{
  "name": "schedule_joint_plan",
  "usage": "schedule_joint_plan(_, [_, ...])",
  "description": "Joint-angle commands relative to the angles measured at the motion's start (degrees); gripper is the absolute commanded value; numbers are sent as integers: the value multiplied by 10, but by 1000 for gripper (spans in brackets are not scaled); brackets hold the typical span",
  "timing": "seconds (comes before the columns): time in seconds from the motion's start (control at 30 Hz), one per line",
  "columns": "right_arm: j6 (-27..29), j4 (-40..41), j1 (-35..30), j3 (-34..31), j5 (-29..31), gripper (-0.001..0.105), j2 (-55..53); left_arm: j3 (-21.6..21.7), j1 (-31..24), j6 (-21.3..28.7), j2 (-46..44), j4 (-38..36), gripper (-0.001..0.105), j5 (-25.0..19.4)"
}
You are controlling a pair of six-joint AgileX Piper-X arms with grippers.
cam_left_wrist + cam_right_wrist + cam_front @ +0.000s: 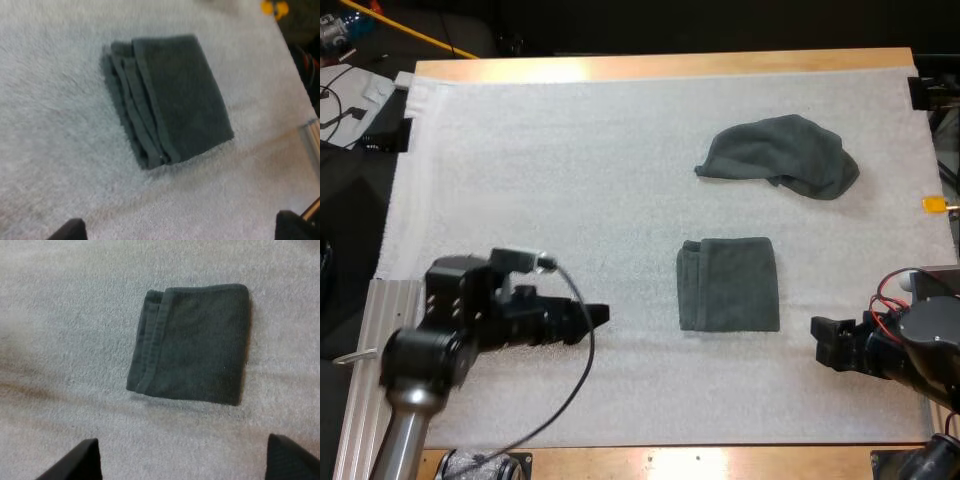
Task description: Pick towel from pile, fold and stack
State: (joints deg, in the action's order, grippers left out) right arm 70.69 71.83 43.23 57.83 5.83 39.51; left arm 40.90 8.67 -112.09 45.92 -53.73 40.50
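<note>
High view, folded towel (728,284) between left gripper (601,316) and right gripper (818,340) (both released), crumpled towel (780,155) beyond.

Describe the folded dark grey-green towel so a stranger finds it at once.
On the white mat on the wooden table, two dark grey-green cloth towels lie right of centre. The nearer one is the folded towel: a flat, neat rectangle, while the farther towel is a crumpled heap.

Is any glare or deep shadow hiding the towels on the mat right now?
High view: glare on the wooden table at its far edge; the white mat is evenly lit, the crumpled dark grey-green towel and folded dark grey-green towel unhidden. Left wrist view: soft shadow beside the folded towel's layered edge. Right wrist view: faint shadow along its edges.
</note>
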Motion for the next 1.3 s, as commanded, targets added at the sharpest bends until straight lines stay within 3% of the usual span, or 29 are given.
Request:
schedule_joint_plan(0.0, [4,0,1,3,2,65,-2,2,34,-14,53,50,71,6])
schedule_joint_plan(0.23, [4,2,0,3,1,66,-2,3,116,-73,172,179,71,-6])
schedule_joint_plan(0.47, [4,5,0,3,0,66,-2,0,160,-133,300,305,72,-11])
schedule_joint_plan(0.57, [3,7,0,4,3,65,-3,1,157,-118,299,298,72,-6])
schedule_joint_plan(0.97, [3,18,0,4,3,65,-2,10,163,-164,430,388,71,-7])
schedule_joint_plan(1.27, [3,22,1,4,3,65,-3,61,163,-200,499,386,71,-3])
